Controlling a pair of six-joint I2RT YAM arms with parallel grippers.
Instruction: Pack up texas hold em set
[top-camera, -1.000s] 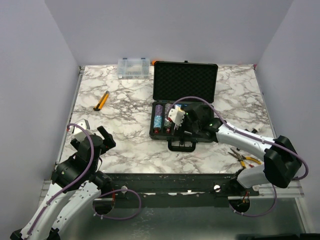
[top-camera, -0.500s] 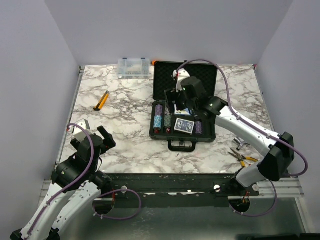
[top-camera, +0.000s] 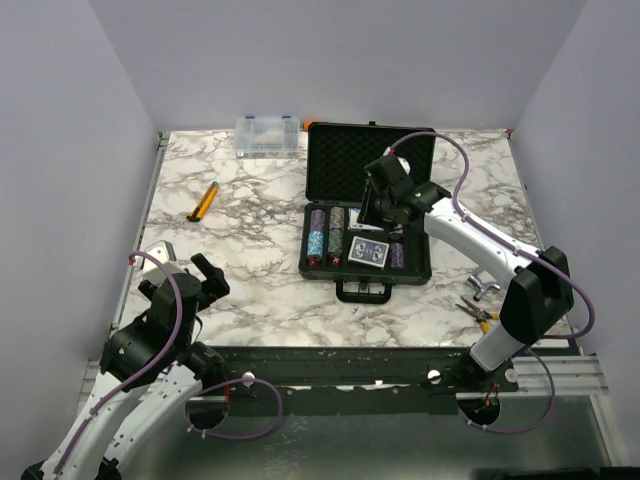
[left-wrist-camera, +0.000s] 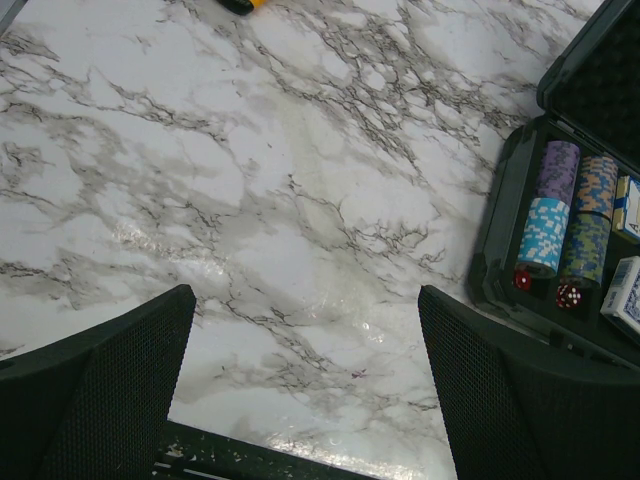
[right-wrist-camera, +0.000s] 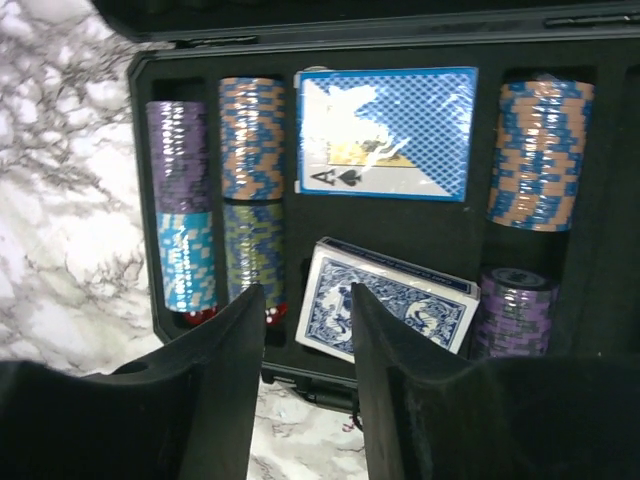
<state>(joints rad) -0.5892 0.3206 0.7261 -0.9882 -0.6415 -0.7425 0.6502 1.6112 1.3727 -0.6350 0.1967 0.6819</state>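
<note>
The black case (top-camera: 340, 160) of the texas hold em set lies open mid-table, foam lid up at the back. Its tray (right-wrist-camera: 400, 235) holds chip stacks (right-wrist-camera: 250, 135), one blue-white card deck (right-wrist-camera: 385, 130) flat in the back slot and a second deck (right-wrist-camera: 390, 305) lying tilted in the front slot. Red dice (right-wrist-camera: 272, 313) sit below the left stacks. My right gripper (right-wrist-camera: 307, 330) hovers over the tray, jaws partly apart with nothing between them. My left gripper (left-wrist-camera: 305, 340) stands wide open over bare marble, left of the case (left-wrist-camera: 505, 230).
A small clear organizer box (top-camera: 268, 135) sits at the back left. An orange-handled tool (top-camera: 204, 201) lies on the left side. Pliers (top-camera: 487, 315) and a small metal piece (top-camera: 482, 288) lie right of the case, near the front.
My right gripper lifted off the front of the tray, leaving the second deck there, swung back toward the lid, and its jaws narrowed. The left arm barely shifted.
</note>
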